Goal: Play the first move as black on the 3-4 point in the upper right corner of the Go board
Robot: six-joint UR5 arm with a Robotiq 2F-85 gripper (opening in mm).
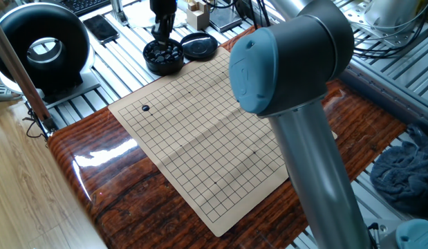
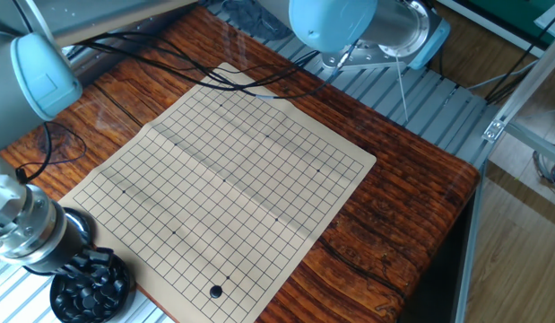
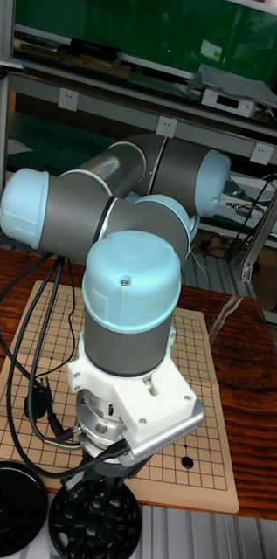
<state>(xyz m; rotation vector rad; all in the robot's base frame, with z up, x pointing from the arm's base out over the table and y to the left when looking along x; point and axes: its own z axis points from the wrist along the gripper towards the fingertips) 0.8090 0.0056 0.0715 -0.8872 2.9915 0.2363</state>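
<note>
Wooden tabletop (image 1: 124, 183) carried the Go board (image 1: 200, 131); at its twelve o'clock the gripper (image 1: 162, 36) hung over the stone bowl (image 1: 164, 57), presumably collecting stones; jaw state indiscernible.

Go board (image 1: 207, 138) flat across the middle of the desk (image 1: 110, 176), one stone (image 1: 146, 108) on the board near one corner, bowl of stones (image 1: 164, 57) just off that board edge, lid (image 1: 199, 45) beside the bowl
</note>
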